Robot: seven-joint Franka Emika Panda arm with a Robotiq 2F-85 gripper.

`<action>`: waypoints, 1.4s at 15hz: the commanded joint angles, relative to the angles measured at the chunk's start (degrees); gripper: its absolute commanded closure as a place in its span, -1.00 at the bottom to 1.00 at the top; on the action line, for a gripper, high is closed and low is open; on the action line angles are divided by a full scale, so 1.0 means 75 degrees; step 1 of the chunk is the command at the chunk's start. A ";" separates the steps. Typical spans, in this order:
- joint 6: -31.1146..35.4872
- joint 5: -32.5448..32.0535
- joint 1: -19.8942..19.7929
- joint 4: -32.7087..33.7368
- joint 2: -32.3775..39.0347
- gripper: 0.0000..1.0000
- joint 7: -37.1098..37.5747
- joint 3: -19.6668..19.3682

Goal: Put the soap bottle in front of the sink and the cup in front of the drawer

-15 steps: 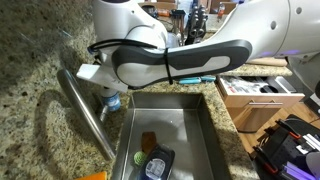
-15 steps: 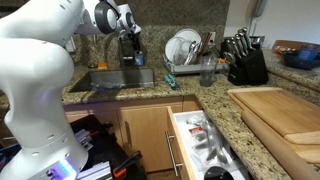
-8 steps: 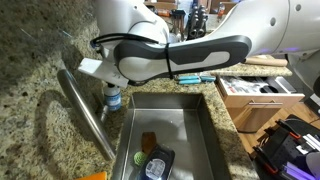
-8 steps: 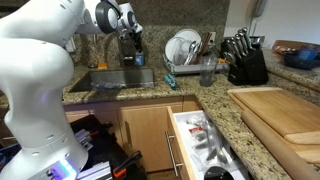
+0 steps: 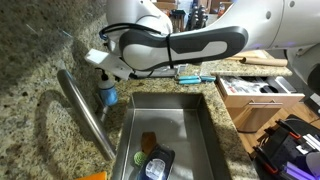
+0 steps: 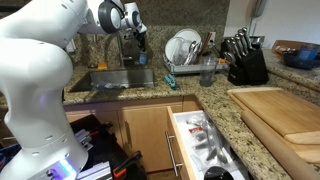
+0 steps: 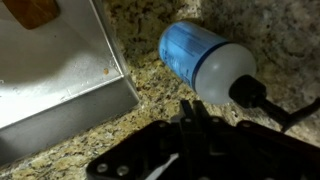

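Note:
The soap bottle [image 5: 107, 95] stands on the granite counter at the sink's back corner, beside the faucet. In the wrist view the soap bottle [image 7: 208, 58] has a blue label, a pale body and a black pump. My gripper [image 7: 190, 108] is shut just short of it, finger against finger, with nothing between them. The bottle lies beyond the fingertips, apart from them. A clear cup [image 6: 207, 72] stands on the counter next to the dish rack. The steel sink [image 5: 212, 135] lies under my arm, and the drawer [image 6: 203, 143] hangs open below the counter.
A long faucet [image 5: 85, 112] runs along the sink's side. In the basin lie a brown sponge [image 5: 148, 139], a green ball [image 5: 138, 157] and a dark container [image 5: 158, 163]. A dish rack [image 6: 185, 52], a knife block [image 6: 245, 62] and a cutting board [image 6: 285, 112] crowd the counter.
The jaws have gone from open to shut without taking hold of anything. My arm has moved a little on the level, and more of the soap bottle shows now.

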 commanded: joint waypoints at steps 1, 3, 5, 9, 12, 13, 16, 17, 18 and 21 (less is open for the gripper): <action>-0.0437 0.0025 -0.0038 -0.0263 -0.0354 1.00 0.0325 -0.0082; -0.0179 -0.0007 -0.0034 0.0003 -0.0036 0.47 0.0225 -0.0063; -0.0196 -0.0010 -0.0029 0.0007 -0.0053 0.69 0.0248 -0.0066; -0.0080 0.0383 -0.0092 0.0121 0.0044 -0.20 0.1072 0.0062; -0.0156 0.0274 -0.0019 0.0030 0.0001 -0.18 0.1101 -0.0029; -0.0156 0.0272 -0.0015 0.0030 0.0007 -0.32 0.1097 -0.0029; -0.0156 0.0271 -0.0012 0.0030 0.0011 -0.88 0.1093 -0.0030; 0.0017 0.0471 -0.0113 0.0051 0.0051 -0.90 0.1238 0.0083; 0.0100 0.0604 -0.0171 0.0053 0.0069 -0.99 0.1378 0.0134; 0.0544 0.1097 -0.0378 0.0021 0.0112 -1.00 0.1752 0.0290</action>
